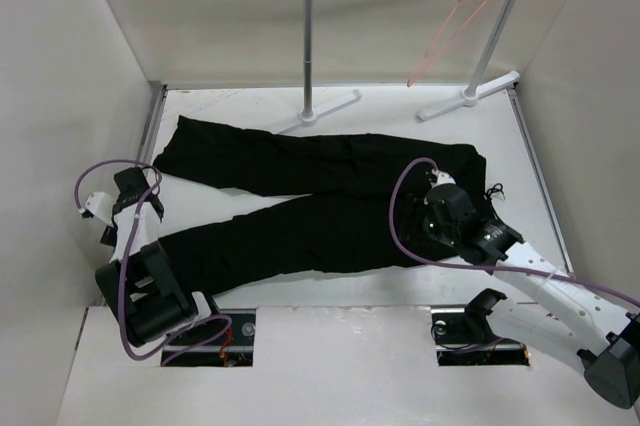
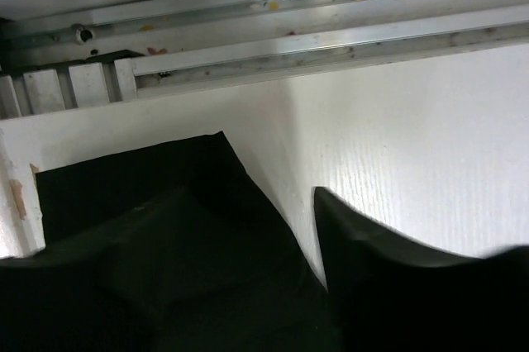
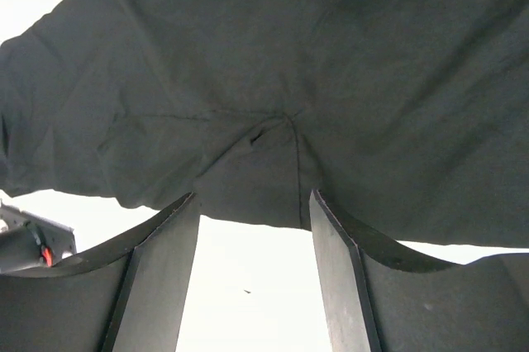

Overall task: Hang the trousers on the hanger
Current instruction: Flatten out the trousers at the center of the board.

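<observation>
The black trousers (image 1: 300, 171) lie flat on the white table (image 1: 400, 291), with the legs to the left and the waist to the right. The pink-red wire hanger (image 1: 452, 28) hangs on the rail at the back right. My left gripper (image 1: 125, 201) is low by the leg ends. In its wrist view the left gripper (image 2: 256, 199) has black fabric (image 2: 165, 244) over its left finger; the right finger (image 2: 372, 253) stands apart. My right gripper (image 1: 420, 216) is open at the near edge of the hip. In its wrist view the right gripper (image 3: 254, 195) has the trousers' edge (image 3: 248, 195) at its fingertips.
The white-and-silver rail stand (image 1: 310, 46) stands at the back of the table. Walls close in the left, back and right sides. An aluminium rail (image 2: 331, 34) runs along the table's left edge, close ahead of my left gripper.
</observation>
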Robot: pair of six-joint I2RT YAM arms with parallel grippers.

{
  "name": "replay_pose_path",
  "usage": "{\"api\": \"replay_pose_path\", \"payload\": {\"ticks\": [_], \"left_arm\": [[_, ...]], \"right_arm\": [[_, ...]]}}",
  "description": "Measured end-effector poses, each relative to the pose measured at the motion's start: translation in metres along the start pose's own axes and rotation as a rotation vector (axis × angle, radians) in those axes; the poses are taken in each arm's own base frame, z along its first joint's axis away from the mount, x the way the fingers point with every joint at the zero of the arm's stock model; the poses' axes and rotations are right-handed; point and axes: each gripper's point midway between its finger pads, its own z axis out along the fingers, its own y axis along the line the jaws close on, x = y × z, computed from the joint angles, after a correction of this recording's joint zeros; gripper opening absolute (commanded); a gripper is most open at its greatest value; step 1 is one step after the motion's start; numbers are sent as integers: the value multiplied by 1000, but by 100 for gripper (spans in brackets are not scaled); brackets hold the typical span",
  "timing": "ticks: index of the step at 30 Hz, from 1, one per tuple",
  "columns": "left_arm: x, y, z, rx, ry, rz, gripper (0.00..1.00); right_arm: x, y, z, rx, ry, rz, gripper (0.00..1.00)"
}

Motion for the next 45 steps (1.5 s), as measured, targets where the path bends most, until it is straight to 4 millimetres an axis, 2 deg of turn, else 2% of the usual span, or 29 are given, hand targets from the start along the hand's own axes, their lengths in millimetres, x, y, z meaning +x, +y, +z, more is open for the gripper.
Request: {"api": "replay_pose_path", "payload": {"ticks": [2, 5, 10, 15, 17, 18, 19, 21, 25, 27, 31, 34, 39, 42, 45], "left_arm": [[-4, -1, -4, 16, -13, -10, 66], [-9, -2, -9, 32, -29, -25, 62], [-1, -2, -2, 10, 3, 1, 47], [20, -4, 7, -20, 60, 66, 39], [24, -5, 8, -23, 69, 78, 32], [26, -6, 9, -23, 72, 79, 24], [27, -6, 9, -24, 74, 77, 18], [27, -8, 10, -23, 74, 68, 11], [24, -9, 8, -13, 64, 50, 6], [16, -9, 1, 7, 45, 30, 5], [-12, -5, -36, 95, -36, -42, 4], [-30, 4, -78, 181, -100, -92, 4], [-60, 31, -156, 289, -171, -157, 4], [-73, 54, -185, 274, -189, -173, 4], [-77, 71, -201, 237, -179, -161, 5]], "right_arm": [[1, 1, 0, -3, 5, -1, 61], [2, 2, 0, -8, 8, -5, 61], [3, 3, -1, -12, 11, -5, 62], [-3, 9, -3, -22, 4, -5, 62], [-8, 13, -5, -32, -6, -5, 62], [-11, 15, -6, -36, -12, -5, 62], [-13, 17, -7, -39, -17, -4, 62], [-16, 17, -8, -40, -23, -1, 62], [-20, 11, -7, -24, -30, 4, 62], [-21, 9, -7, -16, -32, 3, 62], [-23, 2, -8, 6, -40, 13, 63], [-26, -4, -10, 14, -60, 33, 63], [-14, -16, -12, 16, -69, 72, 64], [-5, -22, -11, 18, -65, 97, 64], [-1, -24, -9, 25, -54, 112, 64]]}}
